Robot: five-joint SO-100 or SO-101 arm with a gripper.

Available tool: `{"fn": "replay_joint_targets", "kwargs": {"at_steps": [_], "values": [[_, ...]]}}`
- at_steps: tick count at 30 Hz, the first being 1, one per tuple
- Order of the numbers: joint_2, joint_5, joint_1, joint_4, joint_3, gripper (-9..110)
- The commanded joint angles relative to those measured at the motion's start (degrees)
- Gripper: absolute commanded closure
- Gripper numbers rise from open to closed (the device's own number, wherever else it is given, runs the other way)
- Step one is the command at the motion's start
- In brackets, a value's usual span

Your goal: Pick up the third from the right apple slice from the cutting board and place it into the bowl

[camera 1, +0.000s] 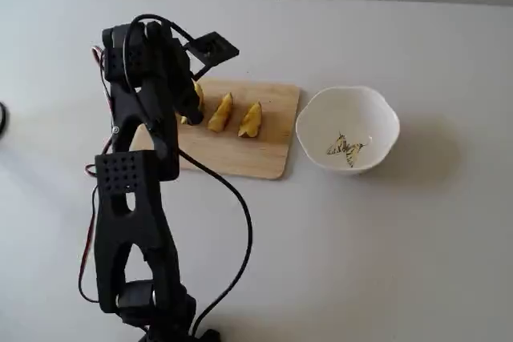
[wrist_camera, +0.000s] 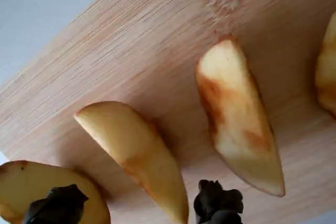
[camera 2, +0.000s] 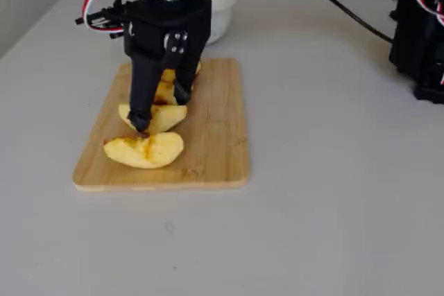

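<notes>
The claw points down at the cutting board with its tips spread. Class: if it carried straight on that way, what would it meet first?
Most likely the apple slice lying between the tips of the open claw, third from the right on the cutting board. Depth is unclear; one tip may graze the end slice first.

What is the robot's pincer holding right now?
Nothing yet. The open pincer straddles one apple slice on the cutting board, its tips either side of the slice's end, not squeezing.
</notes>
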Motion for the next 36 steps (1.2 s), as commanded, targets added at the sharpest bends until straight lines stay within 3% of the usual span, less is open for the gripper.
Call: {"fn": "replay_joint_targets", "kwargs": {"at_steps": [1, 23, 36], "values": [[0.26, -1.23, 1.05, 0.18, -4.48, 73], [-3.60, -4.22, 3.08, -7.21, -4.57, 79], [-5.54, -3.96, 2.11, -5.89, -4.57, 101]]}}
